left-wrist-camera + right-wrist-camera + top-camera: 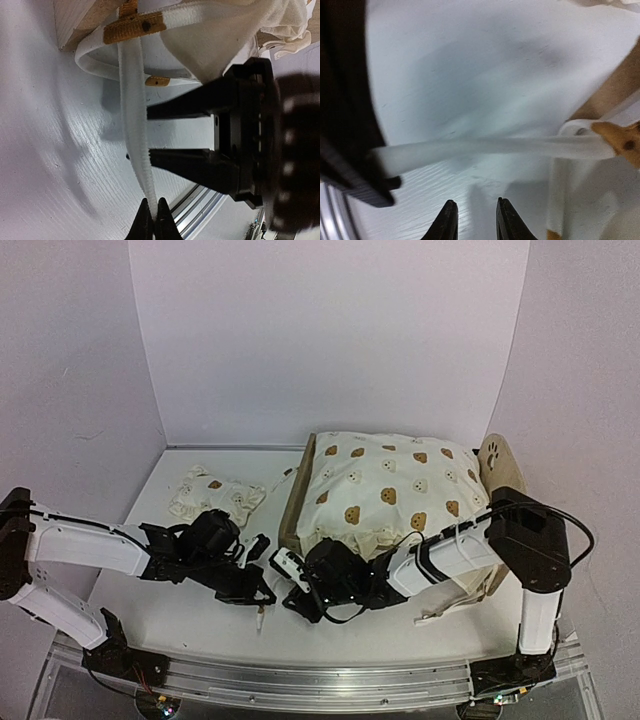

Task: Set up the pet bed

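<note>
The pet bed [296, 508], a light-wood frame with a paw-print headboard [497, 462], stands right of centre under a bear-print cushion [390, 490]. Its wood corner shows in the left wrist view [75, 20]. A white cushion tie [134, 125] with a brown tab runs from that corner down to my left gripper [153, 216], which is shut on the tie's end. In the right wrist view the same tie [495, 147] stretches taut across the table. My right gripper [472, 220] is open just short of it, with nothing between its fingers. Both grippers meet in front of the bed's left end [272, 590].
A small bear-print pillow [215, 495] lies on the white table [180, 615] at the left, behind my left arm. Another loose tie [440, 615] trails on the table by the bed's near right corner. White walls enclose the back and sides.
</note>
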You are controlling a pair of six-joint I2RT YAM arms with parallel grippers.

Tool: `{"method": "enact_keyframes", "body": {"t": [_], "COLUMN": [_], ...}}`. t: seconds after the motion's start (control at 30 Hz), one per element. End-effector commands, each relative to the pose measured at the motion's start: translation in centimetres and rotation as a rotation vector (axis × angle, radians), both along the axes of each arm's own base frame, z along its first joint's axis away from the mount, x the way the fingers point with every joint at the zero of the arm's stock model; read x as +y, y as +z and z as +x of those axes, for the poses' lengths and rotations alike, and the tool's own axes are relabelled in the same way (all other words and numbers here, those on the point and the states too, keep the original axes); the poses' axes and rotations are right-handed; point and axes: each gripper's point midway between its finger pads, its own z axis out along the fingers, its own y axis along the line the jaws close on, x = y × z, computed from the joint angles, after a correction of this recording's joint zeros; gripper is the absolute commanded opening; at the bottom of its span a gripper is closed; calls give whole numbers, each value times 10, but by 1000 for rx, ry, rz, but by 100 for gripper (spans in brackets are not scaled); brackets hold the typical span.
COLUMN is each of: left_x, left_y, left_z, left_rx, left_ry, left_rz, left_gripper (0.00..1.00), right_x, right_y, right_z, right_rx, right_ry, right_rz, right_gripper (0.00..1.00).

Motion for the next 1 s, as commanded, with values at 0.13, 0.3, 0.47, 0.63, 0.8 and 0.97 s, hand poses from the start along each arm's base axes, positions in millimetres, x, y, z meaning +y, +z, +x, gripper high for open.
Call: {"method": "enact_keyframes", "body": {"t": [0.13,0.3,0.47,0.63,0.8,0.97], "left_x": [-9,-8,-6,-5,0,1], "left_y": [19,16,14,10,-8,-16], "left_z": [9,8,7,5,2,-4], "left_rx": [-50,-43,-40,-32,-7,23], "left_ry": [-2,-1,-2,-3,-8,-24], "left_rz": [-44,-39,-34,-24,19,31], "left_gripper": [0,0,0,0,0,0], "right_x": [-1,-10,-14,-20,-15,-17], "right_y": [4,-10,-25,-1,57,74], "right_z": [49,61,62,60,63,69], "right_rx": [-275,-297,-325,-286,-199,-154], "right_ry": [-122,-155,-122,-195,-318,-404], "right_rz": [34,-7,-59,25,200,255], "right_gripper": [38,46,32,0,0,0]}}
